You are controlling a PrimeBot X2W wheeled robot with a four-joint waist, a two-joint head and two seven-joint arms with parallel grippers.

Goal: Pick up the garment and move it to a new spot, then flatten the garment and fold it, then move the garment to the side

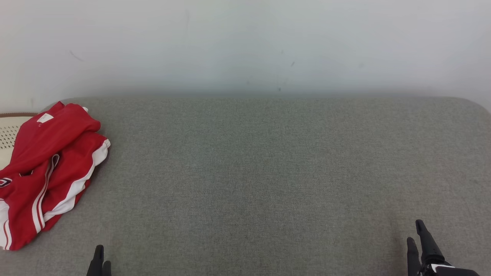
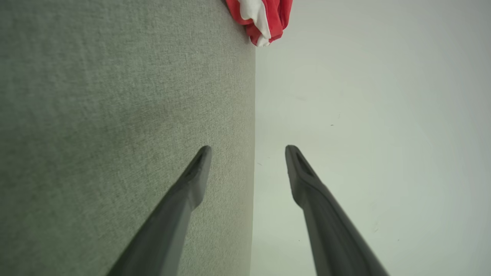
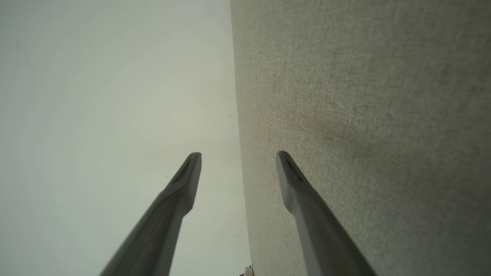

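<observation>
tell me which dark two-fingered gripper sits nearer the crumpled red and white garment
The left gripper, close by the red and white garment; the right gripper is far across the grey fabric surface.

Left pincer [image 1: 102, 256] sits lower left, right pincer [image 1: 414, 230] lower right; both gape wide, pointing forward, holding nothing.

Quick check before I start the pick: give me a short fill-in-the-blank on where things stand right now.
The crumpled red garment with white stripes lies at the ____ end of the grey fabric surface.
The left gripper and the right gripper both stand ____.
The gripper nearer the garment is the ____ one.
Missing words: left; open; left.
</observation>
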